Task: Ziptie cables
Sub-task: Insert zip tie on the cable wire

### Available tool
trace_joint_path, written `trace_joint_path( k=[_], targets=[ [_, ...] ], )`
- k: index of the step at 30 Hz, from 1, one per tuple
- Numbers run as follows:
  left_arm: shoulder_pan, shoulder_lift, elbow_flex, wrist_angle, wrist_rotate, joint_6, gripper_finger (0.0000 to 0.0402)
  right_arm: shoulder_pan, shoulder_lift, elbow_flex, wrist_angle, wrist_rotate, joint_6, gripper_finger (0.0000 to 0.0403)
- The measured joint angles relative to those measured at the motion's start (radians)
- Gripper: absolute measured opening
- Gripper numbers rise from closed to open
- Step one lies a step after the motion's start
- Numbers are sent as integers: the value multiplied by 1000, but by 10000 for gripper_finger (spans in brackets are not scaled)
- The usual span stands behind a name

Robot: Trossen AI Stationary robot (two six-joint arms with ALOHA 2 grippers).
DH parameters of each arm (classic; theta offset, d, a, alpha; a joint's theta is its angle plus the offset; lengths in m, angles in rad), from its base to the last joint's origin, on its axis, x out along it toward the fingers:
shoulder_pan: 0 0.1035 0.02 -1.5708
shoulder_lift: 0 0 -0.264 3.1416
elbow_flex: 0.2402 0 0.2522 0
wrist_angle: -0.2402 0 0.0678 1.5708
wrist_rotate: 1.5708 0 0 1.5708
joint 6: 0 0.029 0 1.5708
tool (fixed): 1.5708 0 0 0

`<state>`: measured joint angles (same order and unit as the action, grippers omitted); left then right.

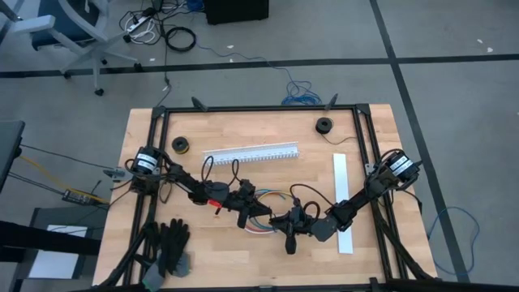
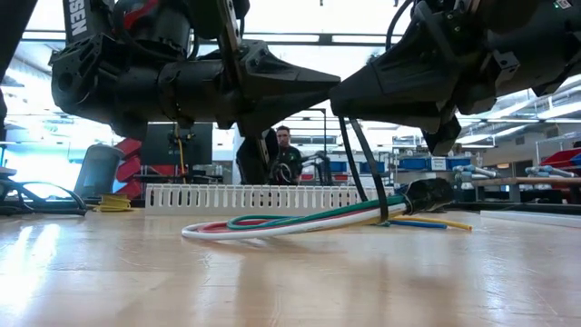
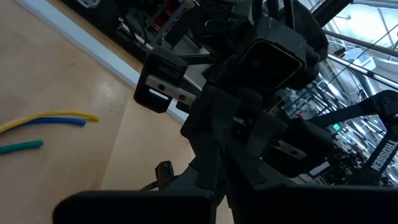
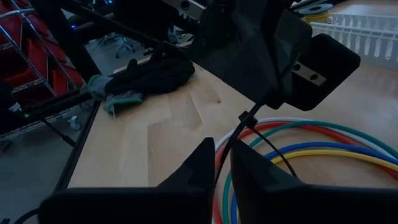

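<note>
The cables [image 1: 264,214] are thin red, green, blue, yellow and white wires lying in a loop on the wooden table; their sides rest on the board [image 2: 300,222]. A black zip tie [image 2: 368,173] loops around them and rises to the two grippers, which meet nose to nose just above the bundle. My left gripper [image 1: 253,207] comes from the table's left and is shut at the zip tie's head [image 4: 249,117]. My right gripper [image 4: 222,155] comes from the right. Its fingers stand a narrow gap apart, with the tie's tail [image 4: 231,144] running between them. My left gripper comes in level from the table's left, and the zip tie's head [image 4: 249,117] sits right under its fingertips [image 4: 268,93]. The gripper's own body hides the place of contact. The tie's loop hangs down around the cables. My right gripper has the tie's tail in the narrow gap between its fingers; whether they touch it I cannot tell.
A long white slotted channel [image 1: 251,152] lies behind the cables, and a flat white strip [image 1: 342,203] lies toward the right. Black gloves [image 1: 170,247] sit at the near left, and two small black rolls [image 1: 180,145] [image 1: 324,125] at the back. A person [image 2: 286,154] stands beyond the table.
</note>
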<state>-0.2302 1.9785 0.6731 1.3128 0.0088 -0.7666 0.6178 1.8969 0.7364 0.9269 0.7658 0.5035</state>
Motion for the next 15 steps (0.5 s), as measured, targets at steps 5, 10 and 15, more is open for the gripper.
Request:
trace_joint_path(
  k=[5, 10, 15],
  targets=[
    [0, 0, 0, -3, -1, 0, 0, 0, 0, 0, -4, 23, -8, 39],
    [0, 0, 0, -4, 0, 0, 0, 17, -3, 0, -8, 64, -27, 34],
    [0, 0, 0, -4, 0, 0, 0, 26, -3, 0, -36, 85, 6, 25]
  ],
)
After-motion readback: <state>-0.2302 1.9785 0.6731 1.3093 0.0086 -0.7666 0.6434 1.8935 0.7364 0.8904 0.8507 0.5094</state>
